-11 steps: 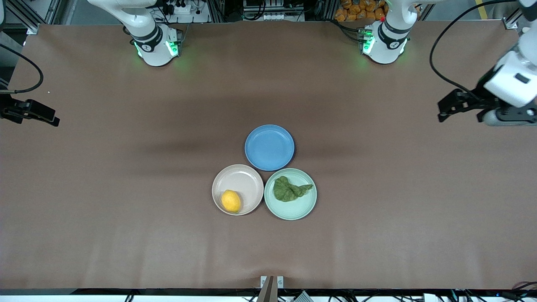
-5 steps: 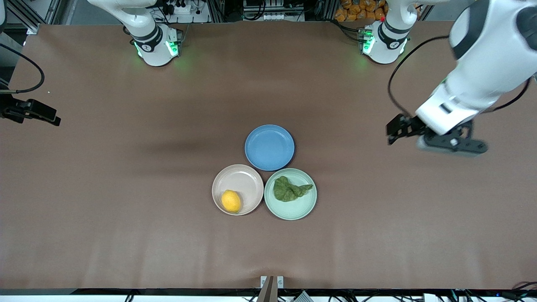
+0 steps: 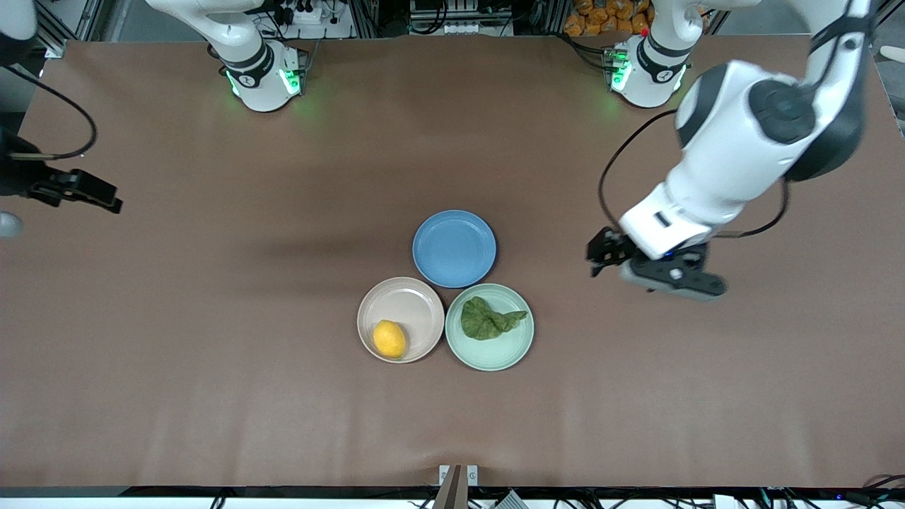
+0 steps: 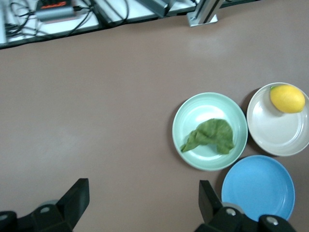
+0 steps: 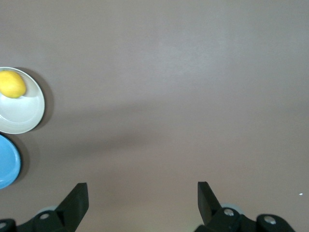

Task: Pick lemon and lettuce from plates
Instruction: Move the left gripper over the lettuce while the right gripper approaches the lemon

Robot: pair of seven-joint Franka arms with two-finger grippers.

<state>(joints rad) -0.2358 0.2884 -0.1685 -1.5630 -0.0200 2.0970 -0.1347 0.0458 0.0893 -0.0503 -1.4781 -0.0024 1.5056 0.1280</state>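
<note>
The lemon [image 3: 389, 338] lies on the beige-pink plate [image 3: 406, 300]. The lettuce [image 3: 486, 319] lies on the mint green plate [image 3: 495, 353] beside it, toward the left arm's end. My left gripper [image 3: 596, 256] is open and empty over bare table, toward the left arm's end from the plates. Its wrist view shows the open gripper [image 4: 142, 203], the lettuce [image 4: 210, 136], the mint plate [image 4: 193, 116] and the lemon [image 4: 287, 98]. My right gripper [image 3: 102, 200] is open and empty over the right arm's end of the table. Its wrist view [image 5: 142, 200] shows the lemon [image 5: 11, 83].
A blue plate [image 3: 454, 248] with nothing on it touches both plates, farther from the front camera. It also shows in the left wrist view [image 4: 258, 186] and the right wrist view [image 5: 6, 169]. Brown table surrounds the plates.
My left arm has swung in from the table's end toward the plates, and its gripper has come nearer to the mint plate. My right gripper has shifted slightly inward.
</note>
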